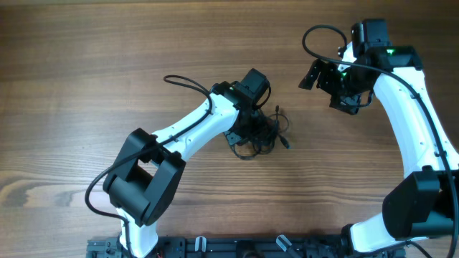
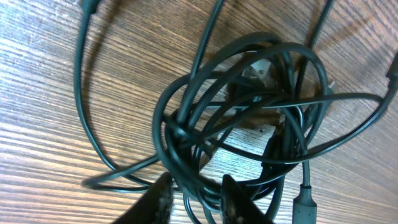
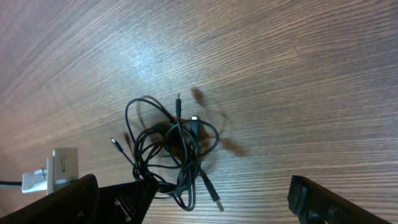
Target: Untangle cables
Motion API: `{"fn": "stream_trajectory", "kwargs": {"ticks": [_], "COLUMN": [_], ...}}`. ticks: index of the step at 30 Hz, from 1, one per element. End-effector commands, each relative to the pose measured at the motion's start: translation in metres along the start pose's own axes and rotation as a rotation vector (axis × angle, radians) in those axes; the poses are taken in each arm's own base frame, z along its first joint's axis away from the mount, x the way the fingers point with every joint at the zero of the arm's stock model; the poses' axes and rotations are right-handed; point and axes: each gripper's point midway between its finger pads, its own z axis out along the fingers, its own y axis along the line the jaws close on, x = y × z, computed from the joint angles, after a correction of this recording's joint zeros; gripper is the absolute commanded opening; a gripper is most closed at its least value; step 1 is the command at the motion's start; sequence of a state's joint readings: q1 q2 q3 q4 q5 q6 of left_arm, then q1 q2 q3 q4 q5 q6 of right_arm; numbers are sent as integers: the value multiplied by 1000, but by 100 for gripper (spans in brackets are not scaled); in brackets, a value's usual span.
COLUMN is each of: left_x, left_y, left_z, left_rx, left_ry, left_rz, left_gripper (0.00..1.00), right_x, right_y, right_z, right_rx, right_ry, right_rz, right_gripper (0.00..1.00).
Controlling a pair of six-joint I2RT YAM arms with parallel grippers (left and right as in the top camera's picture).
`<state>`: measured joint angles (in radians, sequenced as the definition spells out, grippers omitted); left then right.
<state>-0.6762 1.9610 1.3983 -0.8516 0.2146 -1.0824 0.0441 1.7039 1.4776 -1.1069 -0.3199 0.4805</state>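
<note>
The cables [image 1: 264,135] lie as one small black knot at mid-table, with plug ends sticking out to the right. My left gripper [image 1: 252,129] is down on the knot's left side. In the left wrist view the tangled loops of the cables [image 2: 242,118] fill the frame, and the left gripper [image 2: 198,200] has its two dark fingers narrowed on a bunch of strands at the knot's lower edge. My right gripper [image 1: 328,89] hovers open to the upper right, apart from the knot. From the right wrist view the cables [image 3: 174,149] sit just beyond the wide-open right gripper [image 3: 217,205].
The wooden table [image 1: 86,86] stretches all round the knot. The left arm's own thicker black cable [image 1: 188,82] loops out behind its wrist. Both arm bases stand at the near edge, the left arm base [image 1: 143,186] and the right arm base [image 1: 409,215].
</note>
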Motion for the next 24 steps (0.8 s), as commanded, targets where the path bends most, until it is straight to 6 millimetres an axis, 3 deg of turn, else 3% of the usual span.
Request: {"fn": "stream_trajectory", "kwargs": {"ticks": [1, 5, 12, 13, 16, 18, 24], "left_x": [1, 1, 2, 2, 4, 7, 9], "left_y": [3, 3, 3, 3, 4, 5, 3], "left_z": [7, 7, 7, 7, 7, 8, 10], "left_rx": [-13, -13, -9, -8, -16, -25, -32], "left_ry": [7, 7, 15, 18, 21, 25, 0], "left_rz": [-1, -1, -3, -3, -3, 2, 24], "left_gripper": [14, 4, 4, 6, 41, 57, 54], "right_x": [0, 1, 4, 4, 6, 6, 6], "right_y": [-4, -5, -6, -7, -8, -8, -8], "right_z": [0, 0, 1, 1, 1, 1, 1], "right_rx": [18, 20, 26, 28, 31, 31, 30], "right_ry": [-2, 2, 13, 16, 22, 23, 23], "right_rz": [-5, -4, 0, 1, 3, 3, 3], "right_gripper": [100, 100, 100, 100, 100, 100, 100]}}
